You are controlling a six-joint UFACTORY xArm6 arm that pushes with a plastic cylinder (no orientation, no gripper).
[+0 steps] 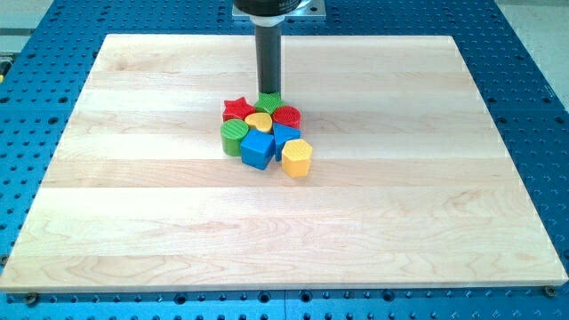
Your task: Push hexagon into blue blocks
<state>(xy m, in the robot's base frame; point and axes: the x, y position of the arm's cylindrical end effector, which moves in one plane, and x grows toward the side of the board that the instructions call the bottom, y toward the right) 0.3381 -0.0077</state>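
You'll find no readable writing here: my tip (pixel 268 92), a bare rod end effector holding nothing, sits at the cluster's far edge, while the yellow hexagon (pixel 297 158) touches the blue blocks (pixel 258 148) on the desk (pixel 133 204).

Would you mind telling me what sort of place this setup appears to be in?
Probably a robotics lab bench: a wooden board lies on a blue perforated metal table, with small coloured blocks such as a blue cube and a yellow hexagon clustered below my tip.
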